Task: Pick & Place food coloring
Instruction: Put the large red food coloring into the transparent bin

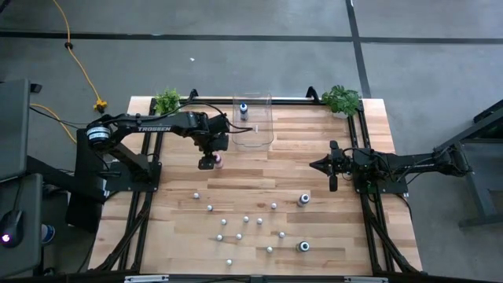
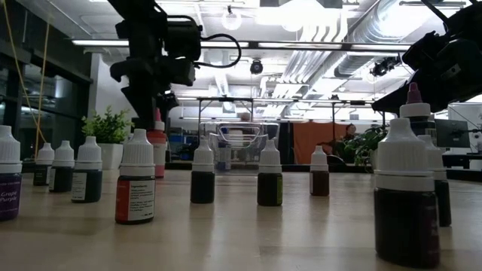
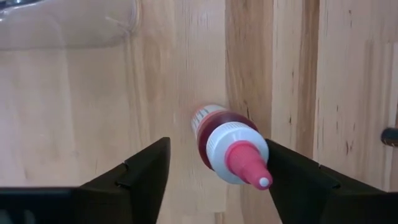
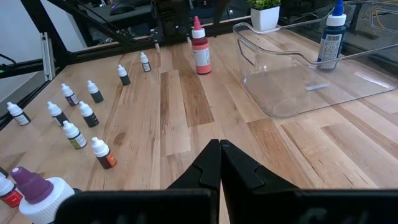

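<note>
Red bottle: the food coloring I'm on, a red bottle (image 3: 219, 137) with a white collar and pink tip, stands upright on the worktop (image 1: 314, 165), near the open side of the clear bin.
My left pincer: my left pincer (image 3: 214, 171) is right over it, one dark finger (image 3: 140, 168) on either side, jaws spread wide, and there's a clear gap on the one side; whether the other finger touches the cap I can't tell. Nothing gripped.
Seen from above: my left pincer (image 1: 207, 162) hangs just in front of the bin, the bottle's pink tip peeking out beside it.
Clear bin: the clear bin (image 1: 253, 143) sits at the far middle of the worktop, and one blue bottle (image 1: 244, 109) stands upright inside it.
Small bottles: the tiny white-capped ones (image 1: 246, 219) are scattered upright across the near half of the worktop, well apart from the red bottle; two larger bottles (image 1: 303, 200) stand toward the right side.
My right pincer: my right pincer (image 1: 331, 166) waits at the right side of the worktop, fingers pressed together, holding nothing.
Plants: two potted plants (image 1: 340, 99) stand at the far corners.
</note>
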Action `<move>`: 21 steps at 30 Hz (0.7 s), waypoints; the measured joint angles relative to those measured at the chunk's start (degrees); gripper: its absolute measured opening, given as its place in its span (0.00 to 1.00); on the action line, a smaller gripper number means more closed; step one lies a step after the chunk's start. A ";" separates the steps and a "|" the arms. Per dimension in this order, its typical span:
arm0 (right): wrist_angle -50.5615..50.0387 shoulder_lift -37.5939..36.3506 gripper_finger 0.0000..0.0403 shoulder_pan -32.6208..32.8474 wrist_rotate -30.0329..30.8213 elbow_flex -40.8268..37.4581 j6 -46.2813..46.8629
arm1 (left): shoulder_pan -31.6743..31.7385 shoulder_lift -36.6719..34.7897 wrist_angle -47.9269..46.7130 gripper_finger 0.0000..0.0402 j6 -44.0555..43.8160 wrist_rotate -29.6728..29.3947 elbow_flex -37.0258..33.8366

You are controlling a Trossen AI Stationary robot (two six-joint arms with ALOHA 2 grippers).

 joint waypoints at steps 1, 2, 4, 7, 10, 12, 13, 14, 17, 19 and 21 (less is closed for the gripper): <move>0.00 0.02 0.00 -0.01 0.02 0.02 0.00 | 0.00 0.00 0.00 0.56 -0.06 0.12 0.00; 0.00 0.00 0.00 -0.01 0.02 0.02 0.00 | 0.00 0.00 0.01 0.54 -0.08 0.25 0.00; 0.01 0.00 0.00 0.01 0.01 0.00 0.00 | 0.00 0.00 0.00 0.50 -0.30 0.33 0.00; 0.00 0.00 0.00 0.00 0.01 0.00 0.00 | 0.00 -0.02 0.02 0.43 -2.02 0.31 0.00; 0.00 0.00 0.00 0.01 0.00 0.01 0.00 | 0.00 -0.02 0.19 0.37 -3.17 0.25 0.00; 0.02 0.00 0.00 0.01 0.00 0.00 0.00 | 0.04 -0.09 0.27 0.33 -3.25 0.14 0.06; 0.02 0.00 0.00 -0.01 0.02 0.00 0.00 | 0.04 -0.11 0.32 0.31 -3.50 0.10 0.07; 0.01 0.02 0.00 0.00 0.00 0.00 0.00 | 0.04 -0.11 0.36 0.29 -4.09 0.08 0.08; 0.00 0.00 0.00 0.01 0.00 0.00 0.00 | 0.03 -0.12 0.46 0.25 -5.84 0.11 0.11; 0.01 0.00 0.00 0.00 0.00 0.01 0.00 | 0.04 -0.13 0.39 0.25 -6.22 0.13 0.20; 0.00 0.00 0.00 0.01 0.00 0.00 0.00 | 0.02 -0.08 0.08 0.25 -6.87 0.17 0.53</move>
